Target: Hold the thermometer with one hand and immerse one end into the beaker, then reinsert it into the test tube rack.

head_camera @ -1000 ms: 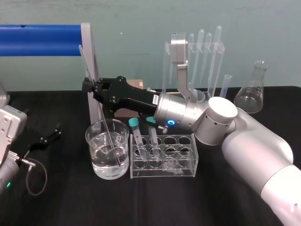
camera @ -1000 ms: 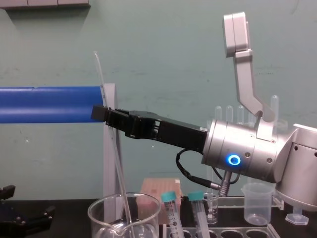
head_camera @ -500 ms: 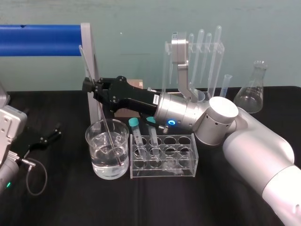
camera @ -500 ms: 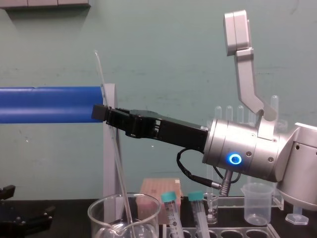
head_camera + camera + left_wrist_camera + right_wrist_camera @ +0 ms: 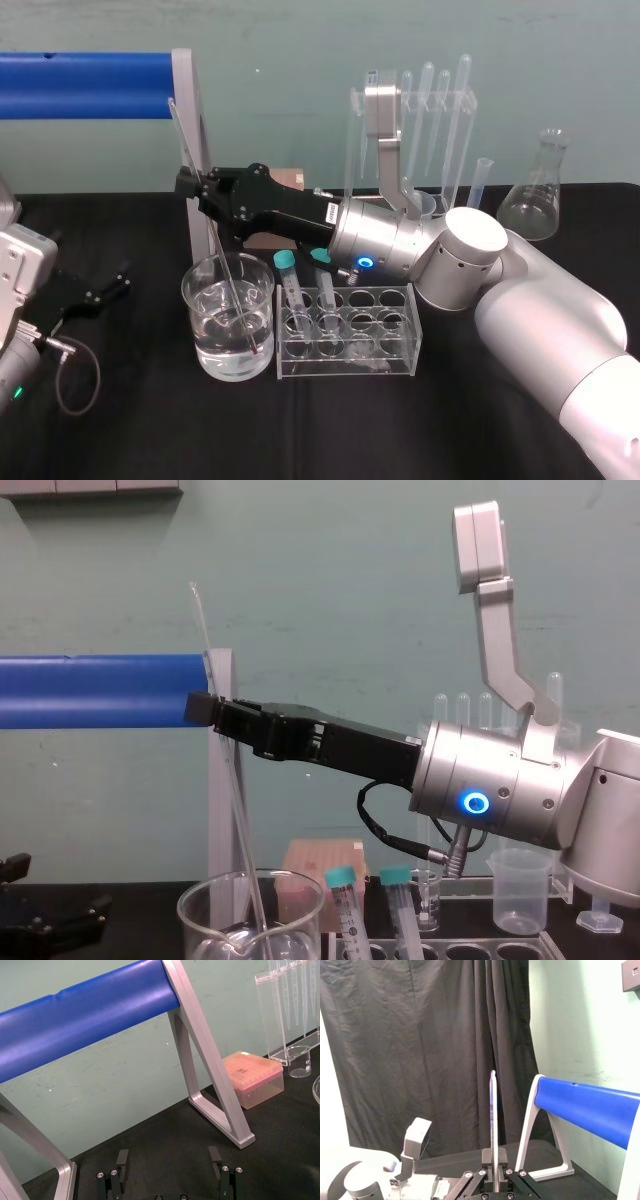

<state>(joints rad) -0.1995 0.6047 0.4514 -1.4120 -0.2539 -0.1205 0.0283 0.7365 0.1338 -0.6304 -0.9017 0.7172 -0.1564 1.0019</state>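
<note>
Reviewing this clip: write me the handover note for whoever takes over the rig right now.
The right gripper is shut on the thermometer, above the beaker.
The left gripper is open, parked low at the robot's left, holding nothing.
The thermometer is tilted, with its lower end in the beaker's clear liquid.
Done: pick-up and dip.
Left: lift it out and put it in a free hole of the test tube rack beside the beaker.

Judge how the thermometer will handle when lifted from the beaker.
Probably stiff yet fragile: the thermometer is a thin glass rod. Its smooth glass may slip or pivot in the right pincer, gripping one short stretch. Tilted in the beaker, it might knock the rim.
</note>
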